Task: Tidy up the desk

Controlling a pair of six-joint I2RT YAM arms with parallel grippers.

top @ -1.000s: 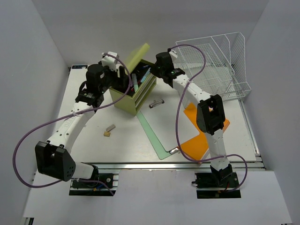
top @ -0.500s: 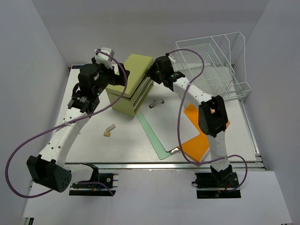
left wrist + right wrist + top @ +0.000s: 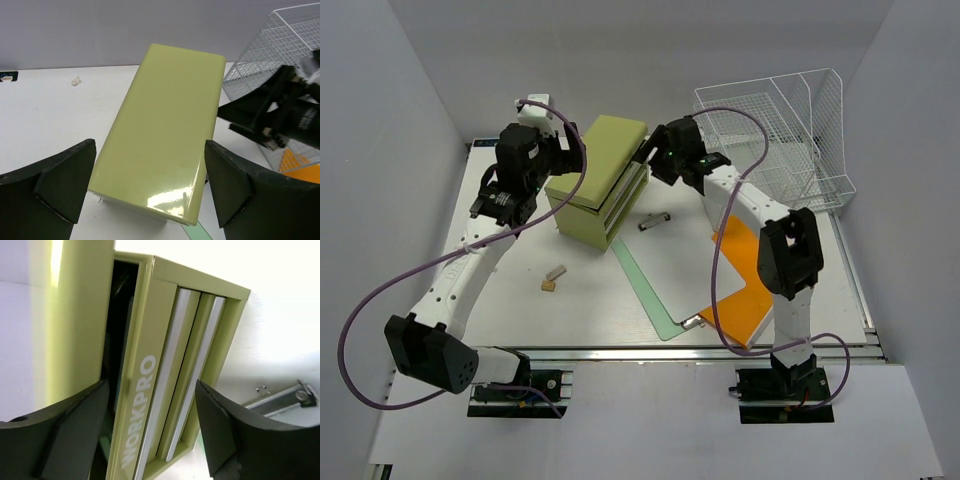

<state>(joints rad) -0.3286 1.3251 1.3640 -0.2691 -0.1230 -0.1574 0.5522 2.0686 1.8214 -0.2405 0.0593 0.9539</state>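
The left claw (image 3: 149, 144) hung wide, gripping nothing, just above and left of the green drawer box (image 3: 600, 190). In its own view the shut lid (image 3: 165, 130) ran lengthwise away between the two fingers. The right claw (image 3: 151, 385) also stood wide and empty. It was close to the drawer face on the box's right side, where a dark gap showed under the lid edge.

The white surface (image 3: 590, 310) lay below both claws and spread out toward the arm bases. The box sat on its far middle, with its long axis running away from the arms and leaning right.

The loose things all lay nearer than the claws:
- A small metal clip (image 3: 653, 221) was just beside the box's near right corner, close under the right claw.
- Two small blocks (image 3: 553, 277) lay near the left arm's forearm.
- A pale green sheet (image 3: 650, 285) ran diagonally from the box toward the front rail.
- An orange sheet (image 3: 745, 290) lay partly under the right arm.

The wire rack (image 3: 780, 140) stood at the far right.

The clip probably falls to the right claw and the blocks to the left. Either one would have to pull back toward its base first. For the right arm, its own elbow and cable over the orange sheet seem the likeliest obstruction.
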